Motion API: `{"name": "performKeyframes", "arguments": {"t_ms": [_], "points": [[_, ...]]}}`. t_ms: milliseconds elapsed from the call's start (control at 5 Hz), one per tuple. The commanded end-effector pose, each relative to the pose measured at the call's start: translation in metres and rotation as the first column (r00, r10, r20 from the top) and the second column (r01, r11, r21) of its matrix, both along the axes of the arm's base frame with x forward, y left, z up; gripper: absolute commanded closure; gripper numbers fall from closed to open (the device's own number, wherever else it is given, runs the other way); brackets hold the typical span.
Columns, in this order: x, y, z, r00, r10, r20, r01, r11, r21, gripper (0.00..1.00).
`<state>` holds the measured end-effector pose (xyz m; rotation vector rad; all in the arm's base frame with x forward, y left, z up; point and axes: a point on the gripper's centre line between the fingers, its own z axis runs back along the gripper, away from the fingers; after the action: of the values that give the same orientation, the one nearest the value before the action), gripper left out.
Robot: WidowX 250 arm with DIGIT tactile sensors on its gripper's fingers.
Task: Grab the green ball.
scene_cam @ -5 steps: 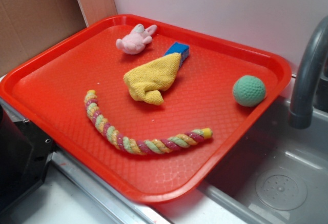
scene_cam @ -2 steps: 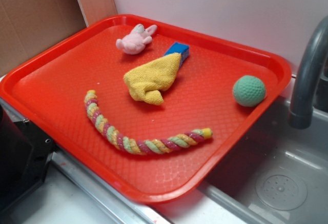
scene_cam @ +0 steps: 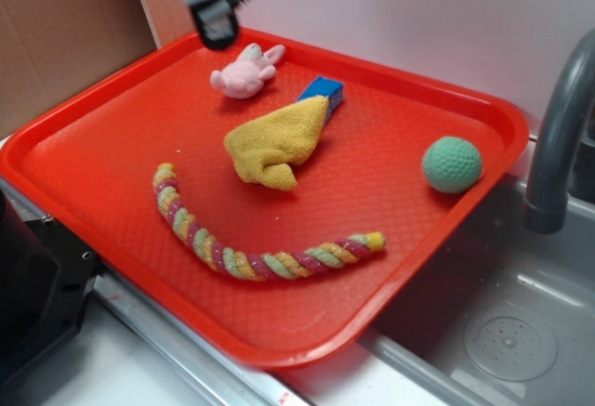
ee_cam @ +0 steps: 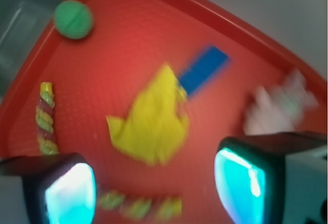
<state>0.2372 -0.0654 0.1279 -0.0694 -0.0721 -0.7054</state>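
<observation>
Nearest the exterior camera we have the front lip of the red tray point(scene_cam: 279, 355), and just inside it the twisted rope toy point(scene_cam: 251, 257) curving across the tray floor; a low sweep over this part could snag it and drag it along. Behind the rope lies the yellow cloth point(scene_cam: 274, 141), bunched over one end of a blue block point(scene_cam: 323, 88), and we judge that any path cut straight across the middle risks catching the cloth and pulling the block with it. The green ball point(scene_cam: 452, 164) sits alone at the tray's right side, close to the raised rim and near the grey faucet point(scene_cam: 558, 137) and the sink point(scene_cam: 502, 332) beyond it. Being round and free, it would likely roll at the first off-centre touch, perhaps against the rim or away along it, and a wide approach on that side could knock the faucet. Farthest back, beside the pink plush toy point(scene_cam: 244, 72), our gripper point(scene_cam: 216, 25) hangs above the rear left corner, well apart from the ball, so a long diagonal crossing remains. In the wrist view the fingers point(ee_cam: 69, 193) stand spread wide with nothing between them, which suits the ball, though that view is blurred and aim taken from it may be unreliable.
</observation>
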Motion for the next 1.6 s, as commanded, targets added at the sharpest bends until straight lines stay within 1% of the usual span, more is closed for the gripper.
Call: {"name": "performKeyframes", "arguments": {"t_ms": [0, 600, 800, 1000, 1200, 1400], "points": [[-0.009, -0.037, -0.002, 0.893, -0.441, 0.088, 0.445, 0.895, -0.027, 0.0], [-0.009, -0.037, -0.002, 0.893, -0.441, 0.088, 0.445, 0.895, -0.027, 0.0], [0.022, -0.061, -0.019, 0.883, -0.464, 0.077, 0.463, 0.886, 0.036, 0.0], [0.033, -0.081, -0.031, 0.865, -0.492, 0.102, 0.492, 0.87, 0.027, 0.0], [0.047, -0.094, -0.046, 0.86, -0.503, 0.09, 0.505, 0.863, -0.003, 0.0], [0.051, -0.106, -0.05, 0.834, -0.549, 0.057, 0.55, 0.835, -0.003, 0.0]]}}
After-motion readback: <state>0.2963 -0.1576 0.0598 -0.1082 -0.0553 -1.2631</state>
